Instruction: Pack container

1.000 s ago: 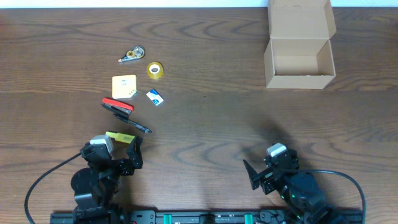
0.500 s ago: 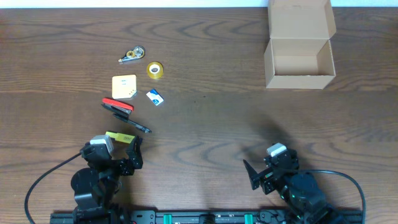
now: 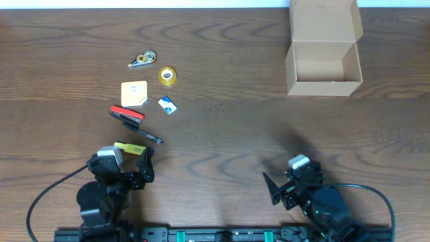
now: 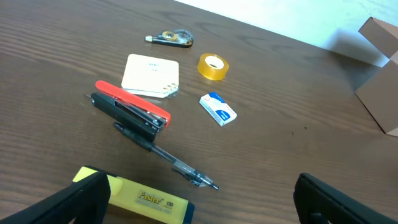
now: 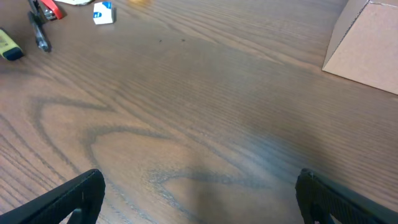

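Tan cardboard box with a hinged flap lid stands open and looks empty at the far right of the brown wooden worktop; packing looks not yet begun.
Seven things lie loose at the left, all still to go in: one clear correction-tape dispenser, one yellow tape roll, one cream sticky-note pad, one small blue-and-white staple box, one red-and-black stapler, one black pen, one yellow highlighter. The left claw and right claw both gape released, grasping nothing.

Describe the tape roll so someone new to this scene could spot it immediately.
On the table, go to the side opposite the cardboard box. Just beyond the cream notepad and blue-white packet lies the tape roll: the only round yellow ring.
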### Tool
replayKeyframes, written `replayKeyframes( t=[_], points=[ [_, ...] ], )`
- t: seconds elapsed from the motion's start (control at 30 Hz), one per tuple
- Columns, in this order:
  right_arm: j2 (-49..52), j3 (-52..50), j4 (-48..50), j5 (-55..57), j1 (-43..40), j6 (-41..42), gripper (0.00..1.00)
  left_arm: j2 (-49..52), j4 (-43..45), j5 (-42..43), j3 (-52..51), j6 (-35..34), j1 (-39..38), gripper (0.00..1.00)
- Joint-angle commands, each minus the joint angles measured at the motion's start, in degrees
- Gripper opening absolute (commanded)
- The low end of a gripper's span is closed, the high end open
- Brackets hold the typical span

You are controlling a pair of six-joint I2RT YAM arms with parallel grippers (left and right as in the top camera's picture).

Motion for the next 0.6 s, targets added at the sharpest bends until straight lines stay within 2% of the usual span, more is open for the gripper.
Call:
replayKeyframes(
  t=[0.0,0.2,0.33,0.43,0.57],
  points=[
    [-0.5,-0.5,0.6,-0.2,-0.5,-0.7,0.99,-0.4,0.0,-0.2,-1.1,-0.2,0.0,0.95],
    [-0.5,-0.5,10.2,-0.2,-0.4,3.4,0.99,-0.4,0.0,-0.2,-1.1,-0.2,0.0,0.95],
    [-0.5,-0.5,18.6,-0.2,-0.4,15.6,0.99,-0.4,0.0,-0.2,-1.1,-0.2,0.0,0.95],
    [-0.5,-0.5,19.3,-0.8,-0.4,26.0,0.99,-0.4,0.0,-0.2,-1.1,-0.2,0.0,0.95],
    [-0.5,-0.5,20.1,-1.1,-0.4,29.4,0.99,-0.4,0.0,-0.2,-1.1,-0.2,0.0,0.95]
  ],
)
